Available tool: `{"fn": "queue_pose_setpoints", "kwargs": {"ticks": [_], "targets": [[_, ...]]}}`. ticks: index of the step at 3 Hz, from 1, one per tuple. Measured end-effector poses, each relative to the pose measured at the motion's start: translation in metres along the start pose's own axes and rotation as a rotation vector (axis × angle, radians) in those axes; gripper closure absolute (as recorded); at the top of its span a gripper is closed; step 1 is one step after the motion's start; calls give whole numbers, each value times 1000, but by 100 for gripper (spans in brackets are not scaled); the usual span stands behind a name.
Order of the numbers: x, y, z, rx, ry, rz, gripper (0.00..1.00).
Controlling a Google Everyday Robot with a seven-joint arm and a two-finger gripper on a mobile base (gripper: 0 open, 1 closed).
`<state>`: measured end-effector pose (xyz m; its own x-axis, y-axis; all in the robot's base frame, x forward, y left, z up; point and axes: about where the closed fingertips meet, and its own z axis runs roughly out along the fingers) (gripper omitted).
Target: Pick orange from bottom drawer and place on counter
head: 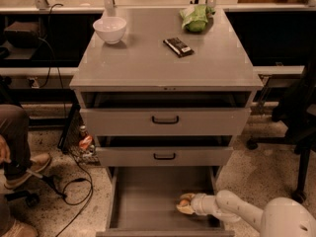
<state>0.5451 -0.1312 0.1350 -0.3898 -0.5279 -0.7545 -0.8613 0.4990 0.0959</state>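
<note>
The bottom drawer is pulled open, a shallow grey tray below two drawers with black handles. My gripper reaches into its right part from the lower right, on a white arm. Its tan fingers are closed around the small orange, which shows only partly between them, close above the drawer floor. The counter is the grey cabinet top above.
On the counter are a white bowl, a dark snack bar and a green bag. A seated person's legs and cables are on the floor at left. A black chair base is at right.
</note>
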Motion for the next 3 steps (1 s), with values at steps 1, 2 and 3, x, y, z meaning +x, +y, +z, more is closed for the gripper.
{"fn": "queue_pose_setpoints", "kwargs": {"ticks": [1,2,3], "targets": [[-28,-11,-36,-42,-138,1,100],[-50,-13,-73,-92,-257,-8,100],[-69,-22,-108,-141,-376,3,100]]}}
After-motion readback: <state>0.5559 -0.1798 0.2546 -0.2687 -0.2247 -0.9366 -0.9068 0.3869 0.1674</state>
